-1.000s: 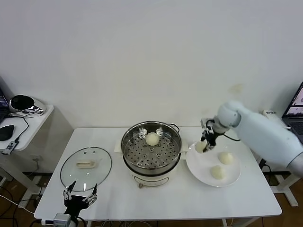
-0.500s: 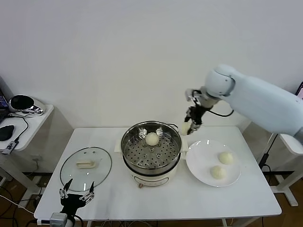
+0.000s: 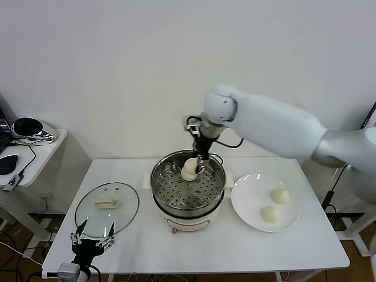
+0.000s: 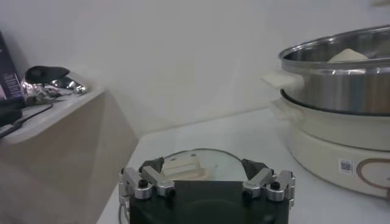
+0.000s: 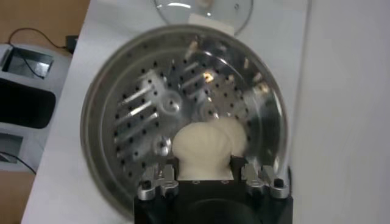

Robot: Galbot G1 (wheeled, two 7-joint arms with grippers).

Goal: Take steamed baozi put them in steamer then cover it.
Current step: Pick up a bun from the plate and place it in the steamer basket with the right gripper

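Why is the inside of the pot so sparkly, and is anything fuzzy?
Right wrist view: the steamer tray throws bright glare spots off its shiny metal, and the bun held in the right claw looks soft-edged, being so close. Left wrist view: the left claw is blurry up close; the steamer wall shows a pale sheen. Head view: even light, faint shadows under the plate.

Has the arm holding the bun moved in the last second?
Yes. The right gripper carried its baozi leftward from the white plate to above the steamer.
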